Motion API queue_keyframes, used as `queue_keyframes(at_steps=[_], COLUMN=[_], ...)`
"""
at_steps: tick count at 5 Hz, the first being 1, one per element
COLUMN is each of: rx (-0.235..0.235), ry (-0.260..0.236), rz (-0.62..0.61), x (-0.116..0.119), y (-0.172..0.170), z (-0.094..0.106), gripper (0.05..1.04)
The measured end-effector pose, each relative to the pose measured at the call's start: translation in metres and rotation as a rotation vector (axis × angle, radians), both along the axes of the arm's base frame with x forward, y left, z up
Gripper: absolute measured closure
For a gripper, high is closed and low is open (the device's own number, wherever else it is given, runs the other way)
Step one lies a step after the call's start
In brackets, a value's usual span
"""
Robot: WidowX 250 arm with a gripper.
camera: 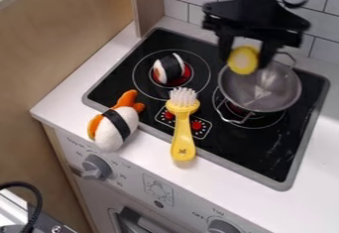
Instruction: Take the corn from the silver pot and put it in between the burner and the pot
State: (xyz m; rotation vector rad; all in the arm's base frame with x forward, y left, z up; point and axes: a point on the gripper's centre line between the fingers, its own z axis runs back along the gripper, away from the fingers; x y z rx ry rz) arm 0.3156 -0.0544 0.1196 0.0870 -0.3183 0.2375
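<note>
Nearest, a grey knob (222, 225) sits on the white stove front (192, 196). Beyond, the black gripper (247, 61) holds yellow corn (243, 60) over the silver pot's (269, 89) far-left rim, jaws parted by the corn's width, likely to clear the edge. The glowing burner (144, 78) bearing sushi (170, 68) probably marks the gap's other side.

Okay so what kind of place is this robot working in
It looks like a toy kitchen: there's a black stovetop with red burners, a control knob on the front below it, and a silver pot on one burner.
</note>
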Motion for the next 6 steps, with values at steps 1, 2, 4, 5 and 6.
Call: queue_keyframes(at_steps=[1,2,4,5,6], rx=[0.022,0.032,0.039,0.043,0.047], ry=[-0.004,-0.04,-0.082,-0.104,-0.122], rz=[-0.038,-0.068,-0.097,-0.097,-0.102], x=[0.006,0.014,0.024,0.027,0.032], y=[0.017,0.03,0.044,0.048,0.051], z=[0.004,0.005,-0.004,-0.012,-0.023], gripper=[0.496,0.496,0.496,0.496,0.496])
